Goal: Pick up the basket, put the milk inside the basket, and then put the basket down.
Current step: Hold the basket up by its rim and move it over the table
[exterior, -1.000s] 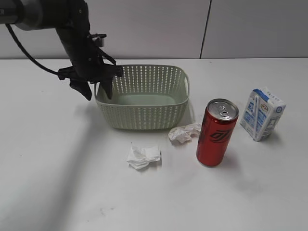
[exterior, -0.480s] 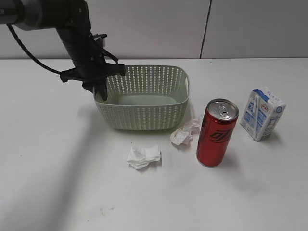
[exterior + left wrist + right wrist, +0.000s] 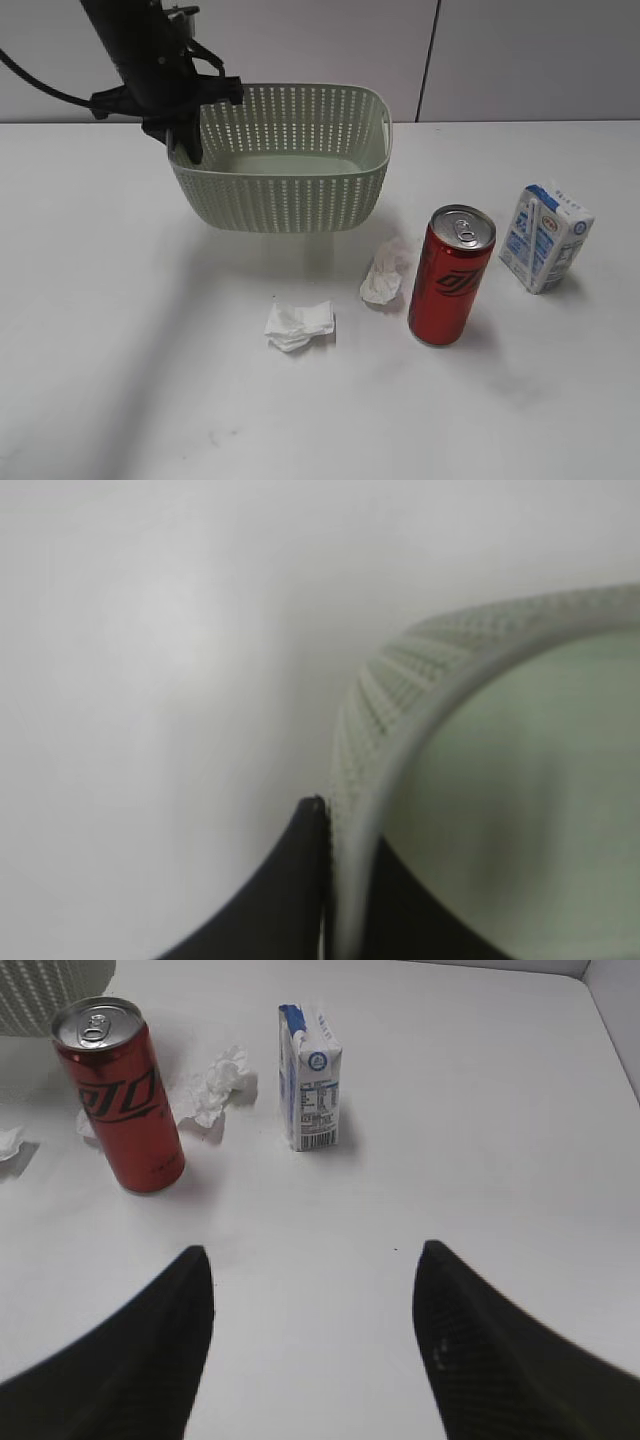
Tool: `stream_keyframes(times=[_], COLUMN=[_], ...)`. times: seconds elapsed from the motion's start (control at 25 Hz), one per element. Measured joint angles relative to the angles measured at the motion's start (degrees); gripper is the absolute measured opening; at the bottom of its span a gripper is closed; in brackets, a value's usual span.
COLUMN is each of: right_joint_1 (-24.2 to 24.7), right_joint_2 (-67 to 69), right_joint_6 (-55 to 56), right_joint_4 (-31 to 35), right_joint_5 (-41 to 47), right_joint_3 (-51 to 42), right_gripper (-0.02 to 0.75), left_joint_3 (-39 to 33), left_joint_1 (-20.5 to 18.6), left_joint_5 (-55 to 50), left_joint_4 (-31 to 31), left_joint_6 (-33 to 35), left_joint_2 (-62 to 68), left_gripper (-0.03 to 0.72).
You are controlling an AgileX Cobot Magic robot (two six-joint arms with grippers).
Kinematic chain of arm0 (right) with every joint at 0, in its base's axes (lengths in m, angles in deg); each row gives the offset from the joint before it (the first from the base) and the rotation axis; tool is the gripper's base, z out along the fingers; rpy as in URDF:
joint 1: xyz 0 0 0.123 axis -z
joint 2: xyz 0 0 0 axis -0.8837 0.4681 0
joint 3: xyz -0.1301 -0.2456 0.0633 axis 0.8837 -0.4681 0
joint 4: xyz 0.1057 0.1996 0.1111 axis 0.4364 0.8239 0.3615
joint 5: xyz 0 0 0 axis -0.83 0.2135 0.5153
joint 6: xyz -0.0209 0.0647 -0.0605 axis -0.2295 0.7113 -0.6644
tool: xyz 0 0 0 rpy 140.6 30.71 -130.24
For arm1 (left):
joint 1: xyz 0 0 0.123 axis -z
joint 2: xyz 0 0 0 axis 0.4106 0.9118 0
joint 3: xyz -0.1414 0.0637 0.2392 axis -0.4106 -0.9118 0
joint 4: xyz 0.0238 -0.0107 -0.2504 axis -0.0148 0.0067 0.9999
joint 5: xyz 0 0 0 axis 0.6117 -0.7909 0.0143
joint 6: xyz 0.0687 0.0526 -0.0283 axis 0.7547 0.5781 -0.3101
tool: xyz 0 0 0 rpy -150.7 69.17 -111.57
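Note:
The pale sage-green basket (image 3: 285,190) hangs above the table at the back left, its shadow below it. My left gripper (image 3: 182,140) is shut on the basket's left rim; in the left wrist view the jaws (image 3: 345,825) pinch the wall of the basket (image 3: 420,680). The white and blue milk carton (image 3: 544,236) stands upright at the right of the table, and shows in the right wrist view (image 3: 310,1078). My right gripper (image 3: 312,1280) is open and empty, above bare table short of the milk. It is out of the exterior view.
A tall red soda can (image 3: 450,275) stands left of the milk, also in the right wrist view (image 3: 120,1092). Two crumpled white tissues (image 3: 298,323) (image 3: 385,275) lie in front of the basket. A grey wall runs behind the table.
My left gripper closed on the basket's left rim and lifted the basket up off the table and slightly left. The tissue beside it shifted a little. The milk and can stayed put.

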State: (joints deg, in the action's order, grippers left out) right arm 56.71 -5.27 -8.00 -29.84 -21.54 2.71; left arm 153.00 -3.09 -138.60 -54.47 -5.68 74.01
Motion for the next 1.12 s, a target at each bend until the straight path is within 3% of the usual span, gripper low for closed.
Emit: stream_keyframes(times=[0.32, 0.48, 0.84, 1.12], right_joint_1=[0.0, 0.0, 0.0, 0.0], right_joint_2=[0.0, 0.0, 0.0, 0.0], right_joint_6=[0.1, 0.1, 0.1, 0.1], right_joint_4=[0.0, 0.0, 0.0, 0.0], right_joint_5=[0.0, 0.0, 0.0, -0.5], right_joint_3=[0.0, 0.0, 0.0, 0.1], right_gripper=[0.498, 0.498, 0.498, 0.498], left_joint_3=[-2.8, -13.7, -43.3, -57.9], left_joint_1=[0.4, 0.7, 2.9, 3.0], left_joint_5=[-2.4, -1.2, 11.6, 19.6], left_joint_4=[-0.9, -1.1, -3.2, 1.0], left_joint_6=[-2.3, -3.9, -7.5, -8.1], left_joint_2=[-5.1, -12.2, -31.2, -36.8], left_gripper=[0.005, 0.005, 0.005, 0.005])
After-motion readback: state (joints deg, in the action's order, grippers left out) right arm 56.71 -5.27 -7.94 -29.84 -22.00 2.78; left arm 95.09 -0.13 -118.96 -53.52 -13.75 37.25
